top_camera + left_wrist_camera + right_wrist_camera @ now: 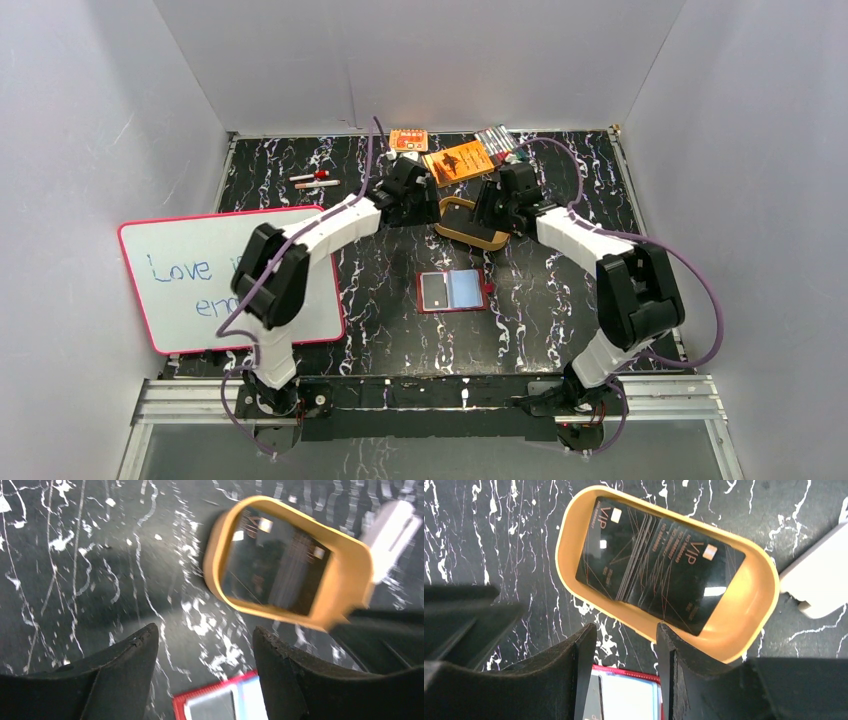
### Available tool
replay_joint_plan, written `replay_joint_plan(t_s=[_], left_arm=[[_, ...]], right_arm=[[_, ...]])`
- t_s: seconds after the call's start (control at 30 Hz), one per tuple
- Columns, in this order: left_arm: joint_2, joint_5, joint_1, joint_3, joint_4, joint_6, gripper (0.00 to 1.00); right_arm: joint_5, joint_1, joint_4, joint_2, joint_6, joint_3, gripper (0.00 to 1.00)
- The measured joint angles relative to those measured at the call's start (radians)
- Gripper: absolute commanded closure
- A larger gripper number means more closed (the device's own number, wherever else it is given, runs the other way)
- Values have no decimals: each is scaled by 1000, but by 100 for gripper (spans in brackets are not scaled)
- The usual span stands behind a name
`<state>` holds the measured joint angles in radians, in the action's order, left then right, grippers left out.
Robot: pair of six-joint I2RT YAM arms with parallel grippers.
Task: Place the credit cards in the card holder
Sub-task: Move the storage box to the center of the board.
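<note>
Two black credit cards marked VIP lie overlapping inside the tan-yellow oval tray. The tray sits at the back centre of the table. The red card holder lies open and flat in the middle of the table, its clear sleeves up. Its edge shows low in both wrist views. My left gripper hovers open just left of the tray, with nothing between its fingers. My right gripper is open and empty above the tray's near rim.
A pink-framed whiteboard lies at the left. Orange packets and a bundle of pens lie behind the tray, markers at the back left. A white object lies beside the tray. White walls close in three sides.
</note>
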<state>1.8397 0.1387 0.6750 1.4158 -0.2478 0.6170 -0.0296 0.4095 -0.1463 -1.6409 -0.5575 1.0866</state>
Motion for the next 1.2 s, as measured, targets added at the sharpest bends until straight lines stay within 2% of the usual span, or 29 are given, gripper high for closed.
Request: replay_joint_plan(t_s=[0.23,0.4,0.67,0.77,0.93,1.2], left_arm=[[252,-21,-53,135,-45,-57,40],[291,-37,-54,168,-48,-84,43],[270,-42,-59,162,-35,-94,25],[209,-43,-60,114,-21,-89,23],[169,-71,-60,133,16,-89,27],[294,-98,-60,256,37,-112,45]], right_arm=[[-11,0,10,86,-13,-78,45],[-30,0,17,116,-16,-107,45],[-42,0,15,136,-14,-115,45],[-41,0,14,156,-13,-115,45],[-36,0,15,196,-13,-122,45],[-26,0,6,245,-14,-136,45]])
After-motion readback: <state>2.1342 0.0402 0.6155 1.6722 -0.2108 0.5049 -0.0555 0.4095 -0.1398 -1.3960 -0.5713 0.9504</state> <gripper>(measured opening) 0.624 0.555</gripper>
